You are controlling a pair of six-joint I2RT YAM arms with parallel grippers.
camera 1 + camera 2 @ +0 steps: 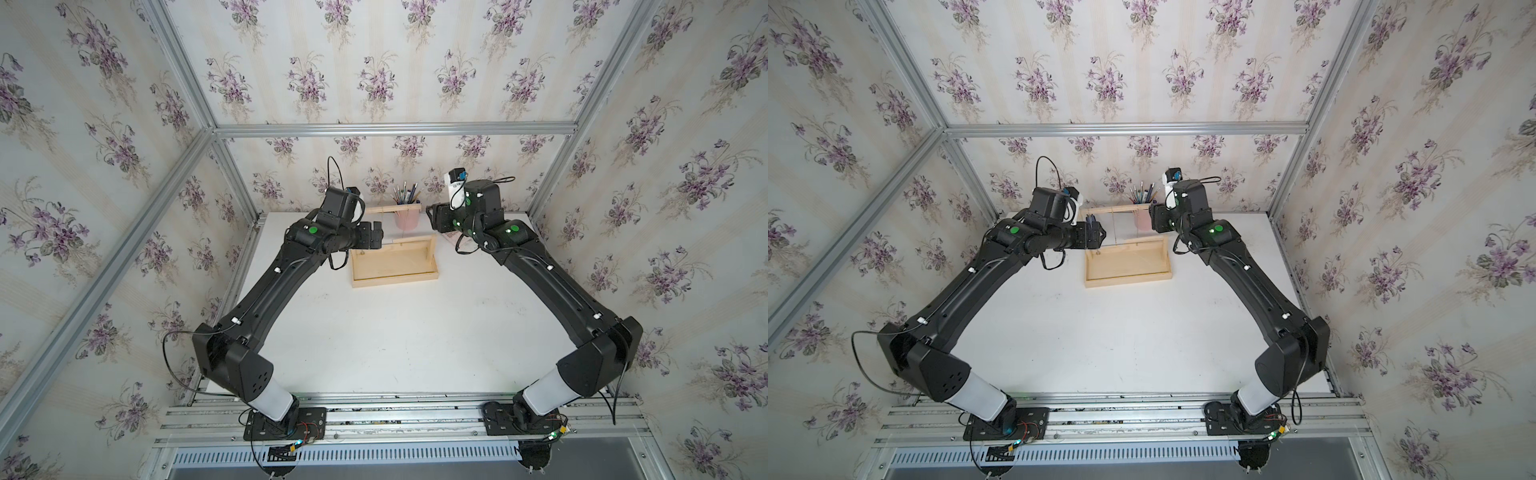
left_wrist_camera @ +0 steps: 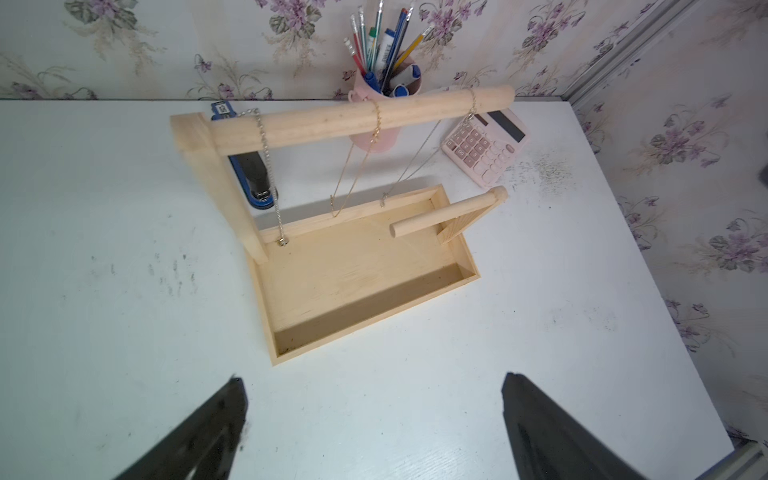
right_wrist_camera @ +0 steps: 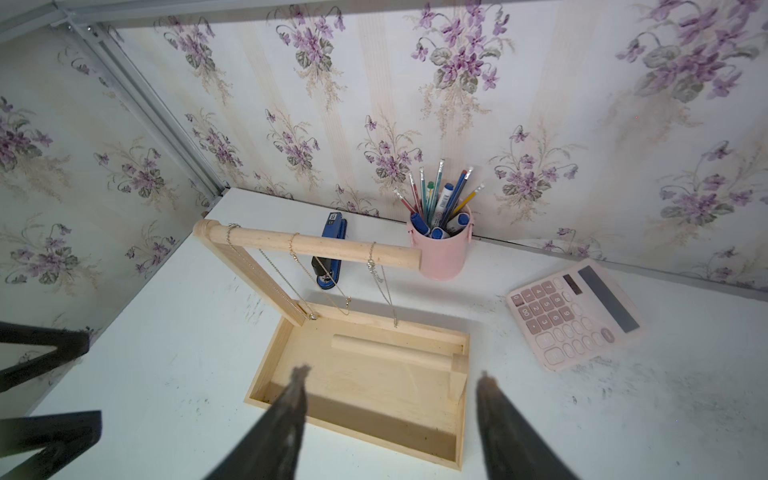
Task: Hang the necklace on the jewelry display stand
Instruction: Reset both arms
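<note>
Pale wood is carrying everything here. The stand [image 2: 353, 270] is sitting at the far middle of the table [image 2: 124, 291], with its tall post on the left. Its top bar [image 2: 357, 118] is reaching right to a free end, likely where a loop is meant to slide on.

Three necklaces are draping over that bar, well apart from each other, so they are not tangling. A silver chain [image 2: 270, 178] is hanging just beside the post, a gold chain [image 2: 353, 174] in the middle and a thin chain [image 2: 419, 162] near the free end. All three are dangling over the tray's far rim. Which one is the task's own I cannot tell, but none is lying on the table, so the hanging is looking done.

The left gripper [image 2: 374, 378] is hovering at the stand's left side and the right gripper [image 3: 392, 374] at its right, near the bar's free end. Both are showing jaws spread wide with nothing between them, and they are touching neither chain nor wood. Flanking the bar like this is probably suiting a two-handed loop.

A pen cup [image 3: 440, 253], stapler [image 3: 330, 249] and calculator [image 3: 577, 311] are sitting along the far edge, apart from the stand.
</note>
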